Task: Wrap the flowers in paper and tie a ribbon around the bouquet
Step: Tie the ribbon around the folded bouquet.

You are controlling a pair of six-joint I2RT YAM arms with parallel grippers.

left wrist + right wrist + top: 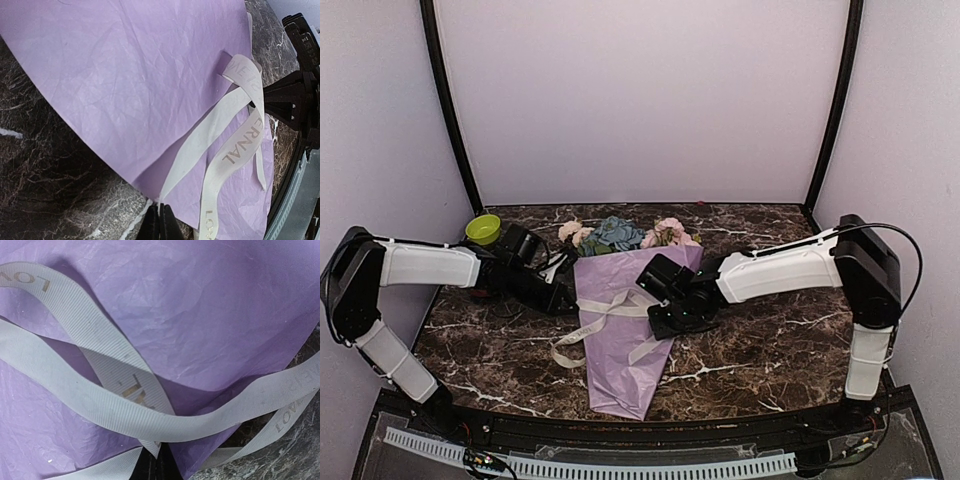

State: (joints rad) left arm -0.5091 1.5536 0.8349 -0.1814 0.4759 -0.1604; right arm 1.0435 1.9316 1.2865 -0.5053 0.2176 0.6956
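Note:
The bouquet lies on the dark marble table as a cone of lilac paper (620, 350), its narrow end toward me. The flowers (618, 234) stick out at the far end: pink, cream and blue heads. The cream ribbon (612, 306) crosses over the middle of the cone, and loose tails trail off to the left. My left gripper (568, 298) is at the cone's left edge, shut on one ribbon strand (200, 145) at its tip (160, 210). My right gripper (650, 298) is on the cone's right side, shut on a ribbon end (158, 447) between its fingertips (159, 462).
A green bowl (483, 229) sits at the far left behind the left arm. The right gripper's black body (292, 95) shows in the left wrist view, close to the ribbon crossing. Pale walls enclose the table on three sides.

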